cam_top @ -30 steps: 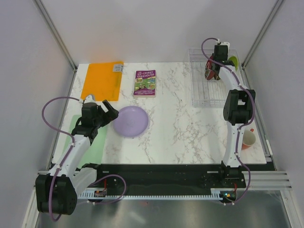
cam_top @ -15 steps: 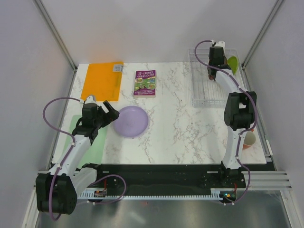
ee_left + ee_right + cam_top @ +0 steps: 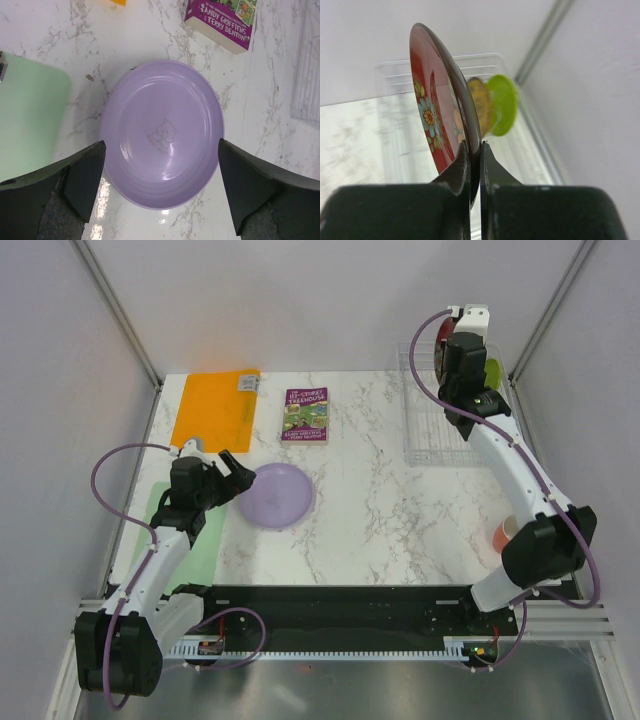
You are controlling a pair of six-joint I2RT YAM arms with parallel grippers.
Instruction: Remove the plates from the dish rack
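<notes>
Red patterned plate [image 3: 432,120] is pinched tight in the right gripper [image 3: 475,150] over the dish rack [image 3: 430,430] — yellow plate [image 3: 480,107] and lime-green plate [image 3: 502,102] are slotted behind. Lavender plate [image 3: 162,132] is laid flat on the table [image 3: 380,500] — left gripper [image 3: 160,165] is spread wide, empty.

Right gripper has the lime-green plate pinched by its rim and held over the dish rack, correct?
Not quite. The right gripper is shut on the rim of the red patterned plate, not the lime-green plate, which stands in the dish rack beyond it, next to the yellow plate. The right wrist view shows this. The rest holds.
</notes>
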